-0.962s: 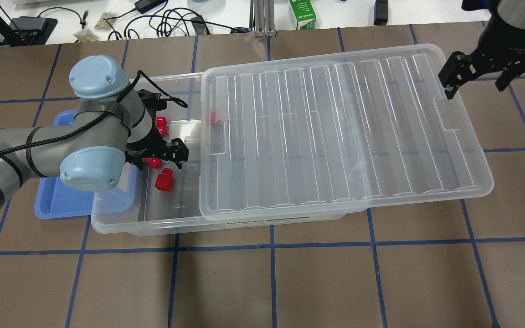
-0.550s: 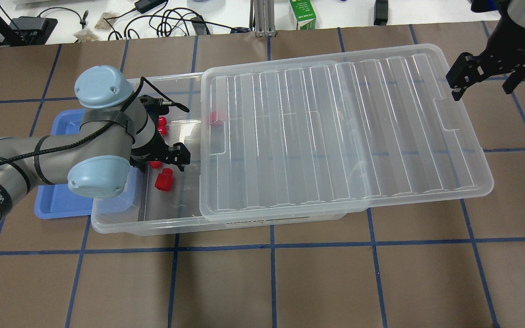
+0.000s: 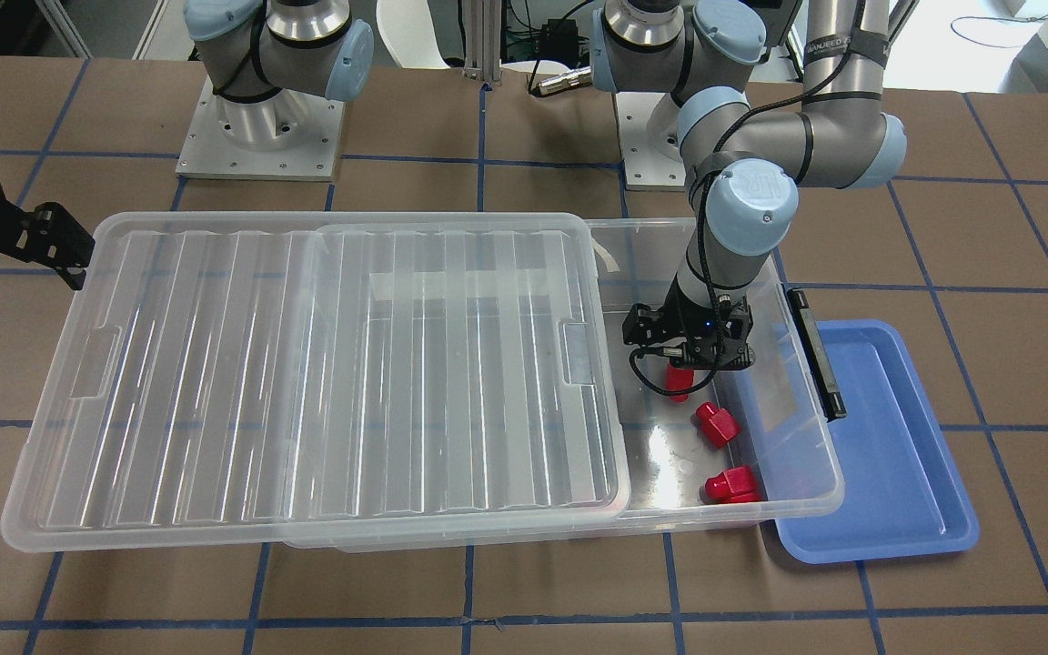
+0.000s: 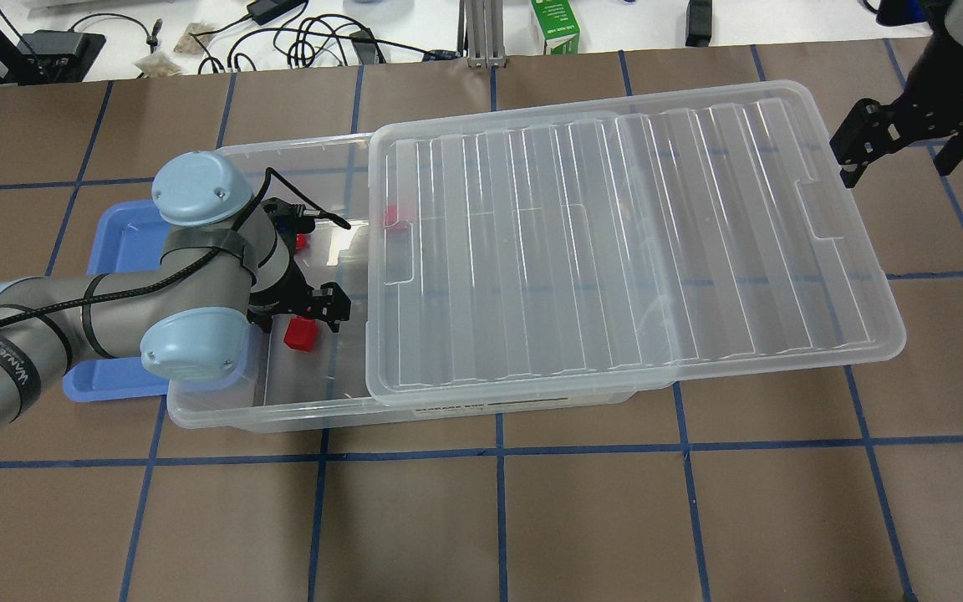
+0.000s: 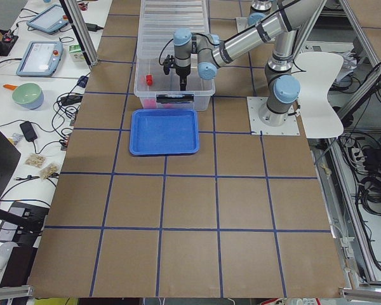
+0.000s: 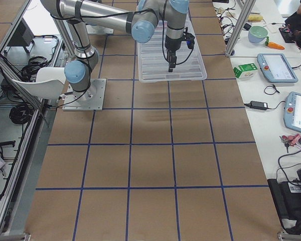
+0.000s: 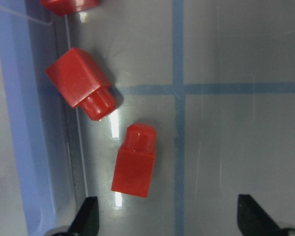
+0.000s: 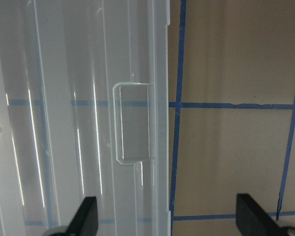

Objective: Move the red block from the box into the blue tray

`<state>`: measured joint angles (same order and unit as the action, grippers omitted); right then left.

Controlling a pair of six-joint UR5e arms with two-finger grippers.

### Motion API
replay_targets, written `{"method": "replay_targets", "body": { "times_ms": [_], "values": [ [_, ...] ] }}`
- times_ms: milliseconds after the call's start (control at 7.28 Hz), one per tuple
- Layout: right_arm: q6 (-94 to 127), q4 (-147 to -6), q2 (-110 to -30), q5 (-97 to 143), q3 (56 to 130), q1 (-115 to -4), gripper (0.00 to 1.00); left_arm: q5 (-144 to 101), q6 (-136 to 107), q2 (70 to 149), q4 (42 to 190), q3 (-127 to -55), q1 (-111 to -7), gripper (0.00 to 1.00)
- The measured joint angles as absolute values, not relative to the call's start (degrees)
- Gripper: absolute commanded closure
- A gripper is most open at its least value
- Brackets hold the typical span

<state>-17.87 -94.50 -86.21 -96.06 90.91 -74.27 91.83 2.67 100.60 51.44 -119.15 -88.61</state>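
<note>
Three red blocks lie in the open left end of the box (image 4: 222, 410). In the left wrist view one red block (image 7: 135, 167) lies just ahead of my fingertips, a second (image 7: 81, 83) is beside it, and a third (image 7: 69, 5) is at the top edge. My left gripper (image 4: 304, 316) (image 3: 683, 368) (image 7: 169, 223) is open and empty, low inside the box over the nearest red block (image 4: 299, 334) (image 3: 679, 382). The blue tray (image 4: 118, 234) (image 3: 888, 455) lies against the box's left end, partly under my arm. My right gripper (image 4: 908, 155) (image 8: 169, 223) is open and empty above the lid's right edge.
The ribbed clear lid (image 4: 615, 234) (image 3: 306, 364) is slid toward my right and covers most of the box. A black clip handle (image 3: 815, 364) sits on the box's end wall by the tray. Cables and a green carton (image 4: 555, 25) lie beyond the table's far edge.
My left gripper has moved nearer and lower in the box, toward the nearest red block. My right gripper has drifted right, away from the lid's corner. The blocks have not moved.
</note>
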Motion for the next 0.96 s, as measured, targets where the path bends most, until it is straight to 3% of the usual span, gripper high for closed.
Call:
{"method": "replay_targets", "body": {
  "times_ms": [687,962],
  "values": [
    [-17.9,-94.6,-86.4,-96.1,92.4,-74.2,0.00,91.8,2.9,103.9,48.2,-120.0,-88.4,0.03],
    [-17.8,-95.1,-86.7,-96.2,93.6,-74.2,0.00,91.9,2.7,104.8,47.5,-120.3,-88.4,0.47]
  ]
}}
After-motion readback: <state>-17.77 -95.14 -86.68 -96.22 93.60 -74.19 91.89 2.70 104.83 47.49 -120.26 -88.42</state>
